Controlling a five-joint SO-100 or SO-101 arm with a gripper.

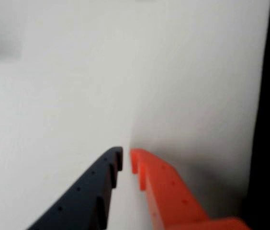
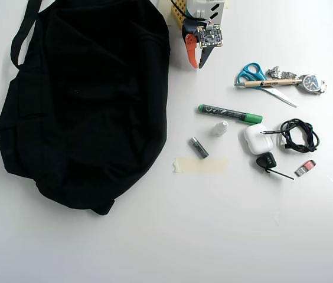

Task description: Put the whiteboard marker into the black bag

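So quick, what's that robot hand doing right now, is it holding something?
Hand: closed or very nearly, its fingertips almost meeting, and empty. The whiteboard marker lies untouched on the table.

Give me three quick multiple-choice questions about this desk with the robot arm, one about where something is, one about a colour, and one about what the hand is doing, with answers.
1. In the overhead view, where does the whiteboard marker lie relative to the black bag?
A. To its right, on the bare table
B. Inside it
C. On top of it

2. What colour are the handles of the scissors?
A. Red
B. Blue
C. Yellow

3. What is the hand holding?
A. The marker
B. The bag's strap
C. Nothing

Answers:
1. A, since the marker rests on the white table, clear of the bag's right edge.
2. B, since both finger loops look blue-teal.
3. C, since the wrist view shows the black and orange fingers nearly together over bare table, with nothing between them.
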